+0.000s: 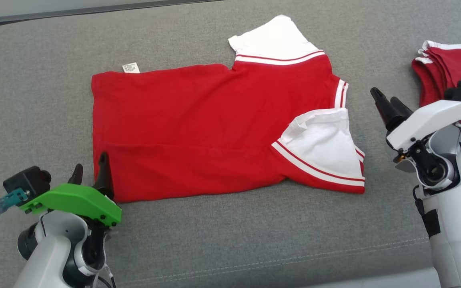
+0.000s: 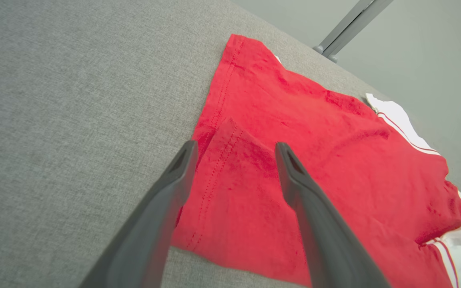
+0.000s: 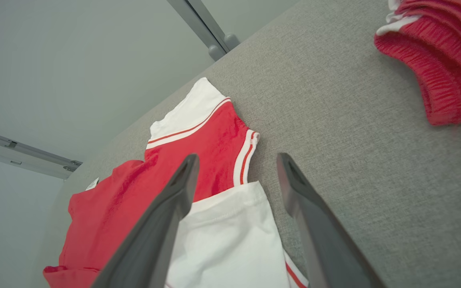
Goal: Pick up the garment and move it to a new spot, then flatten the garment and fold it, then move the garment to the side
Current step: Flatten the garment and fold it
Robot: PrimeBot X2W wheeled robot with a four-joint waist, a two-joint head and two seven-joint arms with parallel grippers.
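Well, the shirt [image 1: 214,128] is lying flat across the middle of the grey pad [image 1: 230,248], hem toward the robot's left and collar end toward its right. The near long edge is looking doubled over onto the body, with one white sleeve [image 1: 322,148] resting on top of the red, so I'm reading this as a fold partway made rather than a finished parcel. The far sleeve [image 1: 274,40] is sticking out past the top edge, not tucked in yet. The left claw [image 1: 90,165] is hovering at the near hem corner, fingers spread wide and pinching nothing. From its wrist camera the stitched corner is showing right between the two fingers, one finger over the cloth and the other just off it over the pad. The right claw [image 1: 384,97] is also standing spread and empty, hanging beside the collar end and just clear of the cloth, with the folded sleeve below and ahead of its fingers. It is sitting between the shirt and a pile [image 1: 450,68] of red garments at the far right, well apart from the shirt, which is probably where finished pieces are going. The two claws are bracketing the shirt end to end, which looks like the spacing for handling a long edge evenly with both arms.
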